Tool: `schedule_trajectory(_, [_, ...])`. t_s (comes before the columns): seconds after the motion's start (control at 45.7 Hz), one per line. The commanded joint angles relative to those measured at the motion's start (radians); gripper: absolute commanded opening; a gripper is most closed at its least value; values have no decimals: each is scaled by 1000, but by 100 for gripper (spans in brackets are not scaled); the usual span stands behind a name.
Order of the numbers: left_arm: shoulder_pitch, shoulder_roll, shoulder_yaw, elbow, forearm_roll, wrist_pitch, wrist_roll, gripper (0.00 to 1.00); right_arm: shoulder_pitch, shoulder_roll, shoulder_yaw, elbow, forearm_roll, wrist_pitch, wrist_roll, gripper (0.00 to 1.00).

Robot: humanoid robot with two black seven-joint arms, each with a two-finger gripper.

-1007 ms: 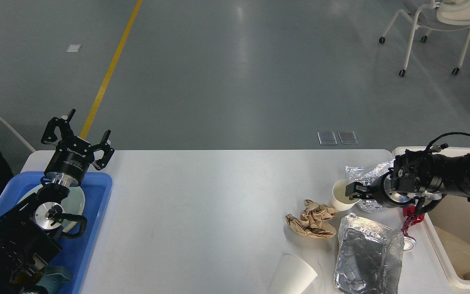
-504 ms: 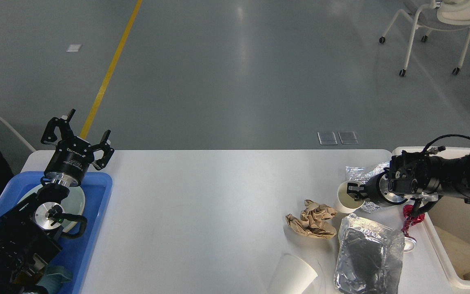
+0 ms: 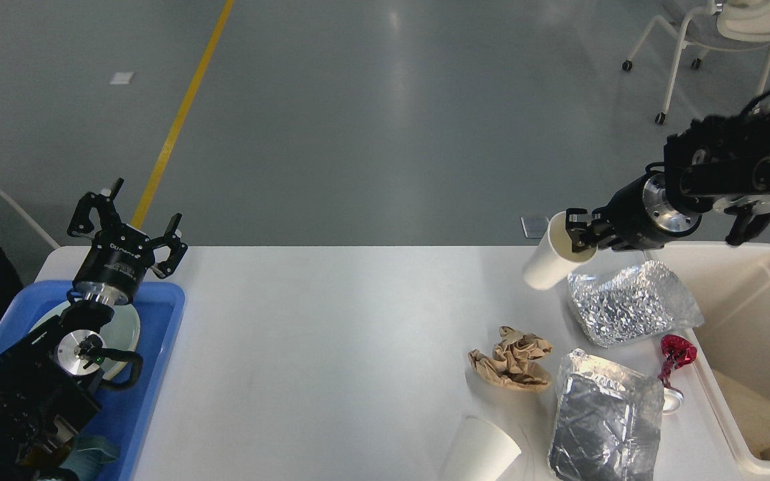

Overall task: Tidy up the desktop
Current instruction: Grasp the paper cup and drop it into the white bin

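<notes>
Desktop (image 3: 358,347) clutter sits almost wholly on our right side, so we read the scene from the left across.

At the far left our left gripper (image 3: 127,227) hovers over the blue tray (image 3: 164,314), fingers spread and holding nothing. A pale plate (image 3: 127,331) lies in the tray under the arm. White lettering runs round the gripper's black body, but it is too small for us to read with any confidence.

The middle of the tabletop is bare. Toward the right come a crumpled brown paper (image 3: 510,359), a white paper cup (image 3: 482,454) lying near the front edge, a flattened foil bag (image 3: 604,417), a crinkled foil wad (image 3: 632,304) and a small red wrapper (image 3: 678,351). We see no print on any of these.

Our right gripper (image 3: 579,235) is clamped on the rim of a second white paper cup (image 3: 549,257), lifted above the far right part of the table. This cup hangs tilted, its long axis running from the rim at the fingers down and to the left, base lowest.

The relation that matters: the cream bin (image 3: 759,300) lies to the right of the held cup, just beyond the table's right edge, with the foil wad between. We judge the next move to be a carry rightward over the bin wall, and the right arm is plainly the nearer one for all the remaining litter.
</notes>
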Motion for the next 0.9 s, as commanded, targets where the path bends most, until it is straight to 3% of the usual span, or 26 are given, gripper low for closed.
schedule_trajectory(0.0, [0, 0, 0, 0, 0, 0, -1, 100, 267, -61, 4, 40, -20, 276, 4, 0])
schedule_trajectory(0.088, [0, 0, 0, 0, 0, 0, -1, 100, 354, -106, 5, 32, -78, 387, 2, 0])
schedule_trajectory(0.219, [1, 0, 0, 0, 0, 0, -1, 100, 373, -153, -33, 20, -178, 386, 1, 0])
schedule_trajectory(0.328, [1, 0, 0, 0, 0, 0, -1, 100, 310, -219, -67, -80, -259, 355, 1, 0])
schedule_trajectory(0.482, [0, 0, 0, 0, 0, 0, 1, 100, -13, -343, -76, -343, -423, 225, 2, 0])
schedule_trajectory(0.547, [0, 2, 0, 0, 0, 0, 1, 100, -236, -374, -73, -511, -491, 128, 5, 0])
schedule_trajectory(0.679, [1, 2, 0, 0, 0, 0, -1, 100, -592, -367, -58, -785, -485, -91, 47, 0])
schedule_trajectory(0.788, [1, 2, 0, 0, 0, 0, -1, 100, -894, -354, -30, -940, -440, -271, 51, 0])
schedule_trajectory(0.876, [1, 2, 1, 0, 0, 0, -1, 100, -1086, -321, 36, -1037, -301, -311, 51, 0])
